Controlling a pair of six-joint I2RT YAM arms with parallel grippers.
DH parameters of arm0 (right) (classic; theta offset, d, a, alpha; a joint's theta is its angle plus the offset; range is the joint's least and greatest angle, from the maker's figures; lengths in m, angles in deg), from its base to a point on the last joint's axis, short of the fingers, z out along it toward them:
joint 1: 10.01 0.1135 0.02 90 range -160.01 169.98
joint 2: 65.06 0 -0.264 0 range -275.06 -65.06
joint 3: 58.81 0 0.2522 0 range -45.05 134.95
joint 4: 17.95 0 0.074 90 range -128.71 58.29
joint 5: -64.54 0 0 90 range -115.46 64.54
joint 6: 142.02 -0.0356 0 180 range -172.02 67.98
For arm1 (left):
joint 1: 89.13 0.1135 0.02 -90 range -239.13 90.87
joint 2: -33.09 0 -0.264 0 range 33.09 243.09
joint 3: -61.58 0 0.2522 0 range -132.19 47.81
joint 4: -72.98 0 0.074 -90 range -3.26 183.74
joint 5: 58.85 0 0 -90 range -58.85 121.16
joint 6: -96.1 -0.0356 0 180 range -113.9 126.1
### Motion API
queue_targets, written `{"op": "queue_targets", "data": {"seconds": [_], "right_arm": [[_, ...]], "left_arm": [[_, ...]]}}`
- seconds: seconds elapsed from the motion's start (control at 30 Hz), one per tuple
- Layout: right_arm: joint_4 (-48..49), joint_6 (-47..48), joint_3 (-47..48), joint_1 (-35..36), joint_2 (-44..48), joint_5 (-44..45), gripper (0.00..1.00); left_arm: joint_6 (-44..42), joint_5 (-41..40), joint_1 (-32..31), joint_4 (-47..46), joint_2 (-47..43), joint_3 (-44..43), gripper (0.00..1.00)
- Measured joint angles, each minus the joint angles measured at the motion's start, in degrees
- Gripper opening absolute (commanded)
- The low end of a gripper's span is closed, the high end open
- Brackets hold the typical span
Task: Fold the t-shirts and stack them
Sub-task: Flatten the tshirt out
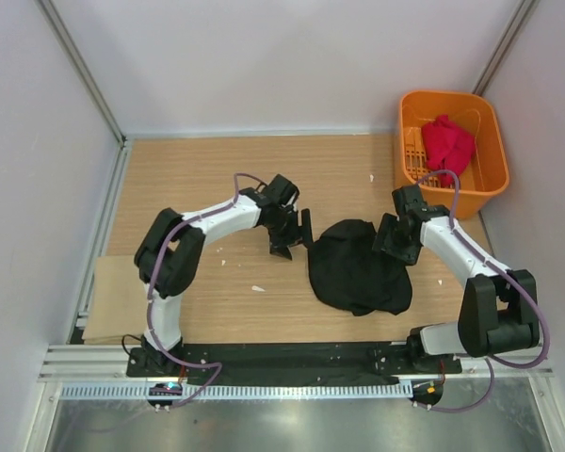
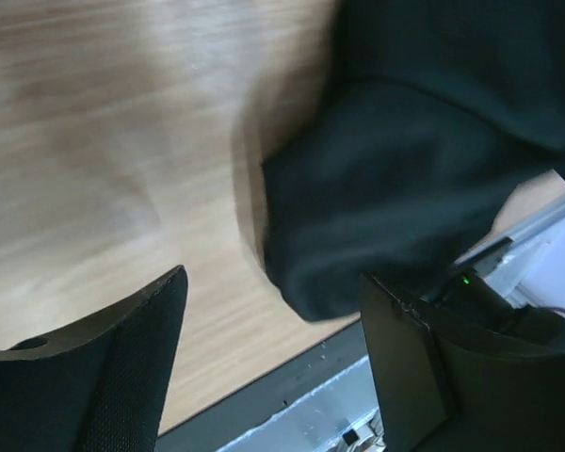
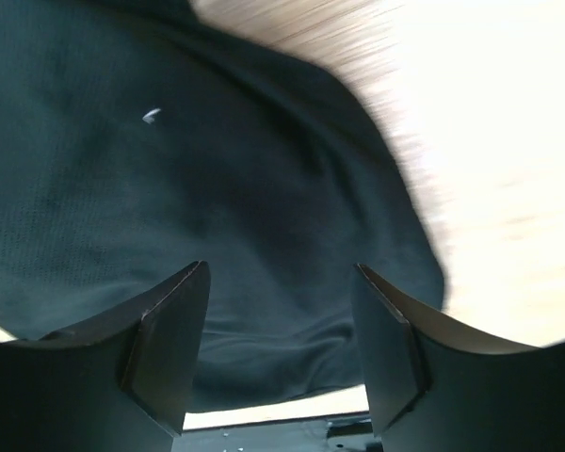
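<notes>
Left fingers (image 2: 104, 377) and right fingers (image 3: 169, 339) stand spread, empty, flanking the black shirt (image 1: 358, 268) lying between them on the worktop (image 1: 198, 179), likely to take opposite edges; red shirt (image 1: 447, 143) sits in the basket (image 1: 492, 141).

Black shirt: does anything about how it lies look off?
Yes. The black shirt lies bunched in a rumpled heap on the table, not spread flat; the red shirt sits wadded in the orange basket.

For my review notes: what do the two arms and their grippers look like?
Both the left arm and right arm have white links between bulky black joints, and a thin lilac cable trails along each. The left gripper and right gripper are black, with flat, wedge-shaped, fine-textured fingers.
</notes>
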Motion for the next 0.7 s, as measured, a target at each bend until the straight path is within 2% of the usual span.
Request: {"op": "queue_targets", "data": {"seconds": [0.13,0.17,0.27,0.33,0.43,0.47,0.5,0.6,0.7], "right_arm": [[4.4,0.2,-2.6,0.1,-0.7,-3.5,0.63],[5.4,0.3,-3.2,0.1,-0.7,-3.9,0.56],[7.4,0.5,-4.9,0.1,-0.8,-4.7,0.48],[8.7,0.5,-6.1,0.1,-0.7,-5.1,0.44],[10.4,0.7,-7.8,0.1,-0.5,-5.6,0.26],[10.6,0.9,-8.2,0.1,-0.4,-5.7,0.09],[10.7,1.1,-8.2,0.1,-0.3,-5.9,0.01],[10.5,0.8,-8.2,0.1,0.8,-6.2,0.01],[6.1,1.1,-5.0,0.1,4.9,-6.4,0.01]], "left_arm": [[0.9,0.7,-1.0,-0.9,6.3,-0.5,0.63],[1.3,0.9,-1.4,-1.2,7.1,-0.5,0.55],[1.9,2.3,-2.5,-2.5,8.4,-1.1,0.38],[2.1,2.6,-3.2,-3.9,8.9,-1.4,0.32],[2.4,3.1,-3.8,-5.7,9.1,-1.4,0.11],[2.6,3.2,-3.9,-6.4,9.1,-1.4,0.00],[2.4,3.2,-3.9,-6.9,9.1,-1.4,0.00],[1.2,2.3,-3.8,-7.1,8.5,-1.3,0.00],[-0.4,-0.6,-3.9,-5.0,3.9,-1.0,0.00]]}}
